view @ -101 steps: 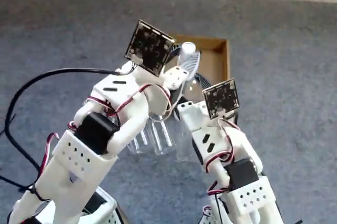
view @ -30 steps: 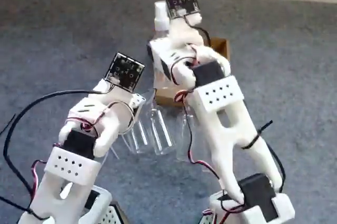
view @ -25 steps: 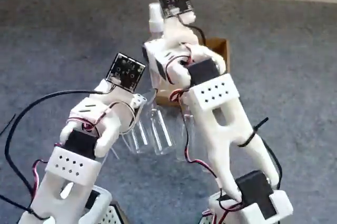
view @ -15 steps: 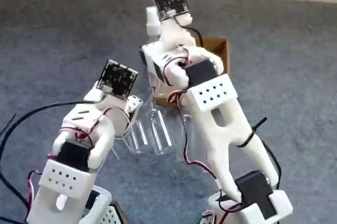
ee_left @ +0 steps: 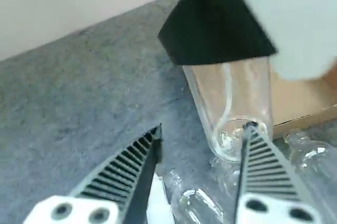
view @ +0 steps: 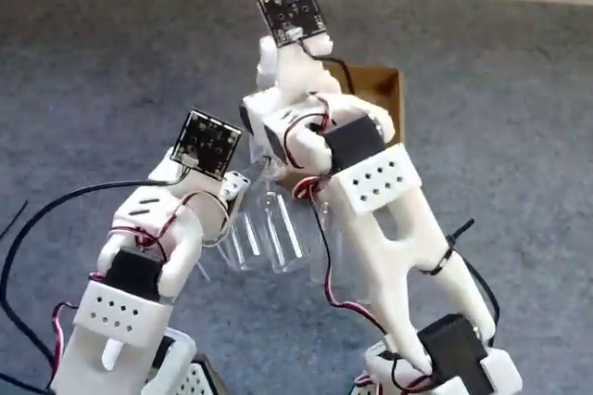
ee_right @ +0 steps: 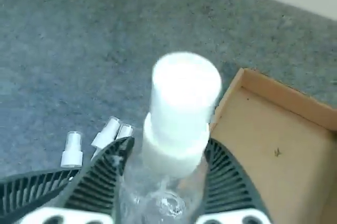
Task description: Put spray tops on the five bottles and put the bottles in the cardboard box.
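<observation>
Ok so in the last few seconds the two arms have shifted. They're still huddled together by the cardboard box [view: 384, 89], and now the right arm has moved outward with the bottle [ee_left: 231, 103] in tow, while the left arm has backed off toward its base.

The right claw [ee_right: 168, 148] is clenched around the clear bottle just under its neck, holding it upright in the air beside the near-left corner of the box. The white spray top [ee_right: 185, 90] is sitting on it. The left claw [ee_left: 201, 129] is spread wide with nothing in it, and the bottle's base hangs just in front of its fingers.

My read is that the capping part is done for this one and the drop into the box comes next. The box floor looks bare from the right wrist view.

Plenty left though: uncapped bottles [view: 269, 237] are lying on the grey bench [view: 93, 89] between the arms, and loose spray tops [ee_right: 72, 148] are off to the side.

As for labels or writing, there's nothing I can read on the bottle, the box or the tops.
</observation>
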`<state>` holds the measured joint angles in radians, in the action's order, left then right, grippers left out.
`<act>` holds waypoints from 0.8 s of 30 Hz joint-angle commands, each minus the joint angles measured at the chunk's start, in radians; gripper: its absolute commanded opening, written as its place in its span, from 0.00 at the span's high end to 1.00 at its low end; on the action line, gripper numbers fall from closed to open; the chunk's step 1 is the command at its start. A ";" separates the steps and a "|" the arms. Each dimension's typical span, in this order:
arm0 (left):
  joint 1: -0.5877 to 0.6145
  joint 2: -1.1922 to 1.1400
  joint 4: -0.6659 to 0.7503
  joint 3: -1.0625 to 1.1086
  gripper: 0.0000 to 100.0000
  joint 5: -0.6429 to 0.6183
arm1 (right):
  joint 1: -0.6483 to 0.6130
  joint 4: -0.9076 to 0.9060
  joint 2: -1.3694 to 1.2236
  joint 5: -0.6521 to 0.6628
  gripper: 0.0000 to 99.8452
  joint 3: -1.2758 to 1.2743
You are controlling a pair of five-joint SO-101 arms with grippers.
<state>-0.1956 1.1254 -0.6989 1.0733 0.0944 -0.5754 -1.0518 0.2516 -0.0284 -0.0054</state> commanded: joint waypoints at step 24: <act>0.208 -0.005 0.126 0.113 0.78 -0.003 | 0.240 0.564 -0.610 0.137 1.00 0.303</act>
<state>-0.0008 1.1254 -0.6007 1.1930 0.0944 -0.3498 -0.5148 -0.3498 0.0974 0.2140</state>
